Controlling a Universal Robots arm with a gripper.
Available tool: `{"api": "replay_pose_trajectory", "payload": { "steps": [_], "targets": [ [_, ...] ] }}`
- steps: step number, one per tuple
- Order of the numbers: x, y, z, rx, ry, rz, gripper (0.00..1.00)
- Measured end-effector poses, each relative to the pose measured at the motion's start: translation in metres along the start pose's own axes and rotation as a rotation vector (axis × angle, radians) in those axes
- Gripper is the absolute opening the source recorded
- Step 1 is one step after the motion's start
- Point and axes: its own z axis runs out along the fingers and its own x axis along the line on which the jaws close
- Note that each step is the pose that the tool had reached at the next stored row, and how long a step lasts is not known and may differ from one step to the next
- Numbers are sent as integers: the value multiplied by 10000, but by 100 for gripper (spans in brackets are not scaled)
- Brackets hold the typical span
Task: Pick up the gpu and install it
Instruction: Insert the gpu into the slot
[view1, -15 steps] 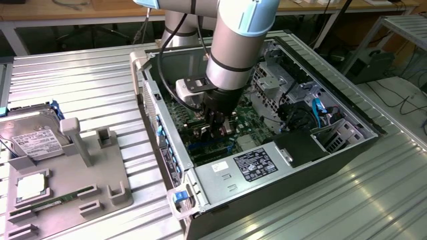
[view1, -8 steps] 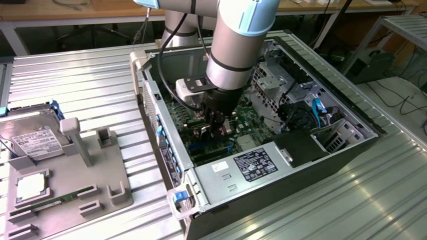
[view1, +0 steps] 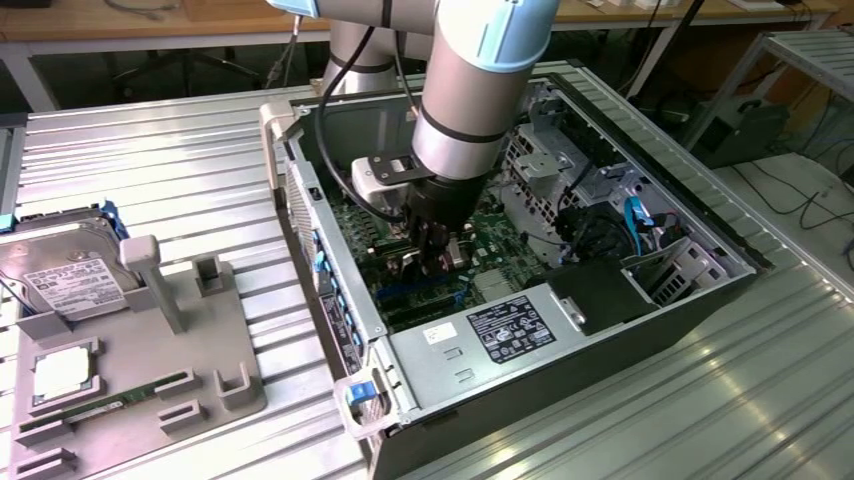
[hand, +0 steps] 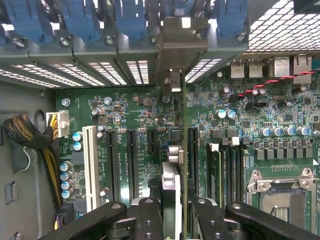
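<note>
The gpu (hand: 171, 186) stands on edge between my fingers (hand: 150, 220), its green board running away from the camera toward the case's rear slot wall, where its silver bracket (hand: 181, 37) meets the blue latches. My gripper (hand: 176, 217) is shut on the gpu. The card stands upright over the motherboard (hand: 150, 115) between two long black expansion slots (hand: 132, 165); whether it is seated in one I cannot tell. In the exterior view the gripper (view1: 434, 255) reaches down inside the open computer case (view1: 667, 300), low over the green board, and the arm hides most of the card.
Inside the case are a power supply (view1: 521, 325), a drive cage (view1: 554, 160), a CPU socket (hand: 280, 195), memory sticks (hand: 215, 170) and a braided cable (hand: 30, 140). On the exterior view's left, a grey fixture (view1: 147, 350) holds a hard drive (view1: 67, 280) and a memory stick (view1: 100, 405).
</note>
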Motion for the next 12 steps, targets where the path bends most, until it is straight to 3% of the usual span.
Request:
{"api": "replay_pose_trajectory", "payload": {
  "steps": [12],
  "targets": [
    [-4, 1, 8, -7, 5, -130, 28]
  ]
}}
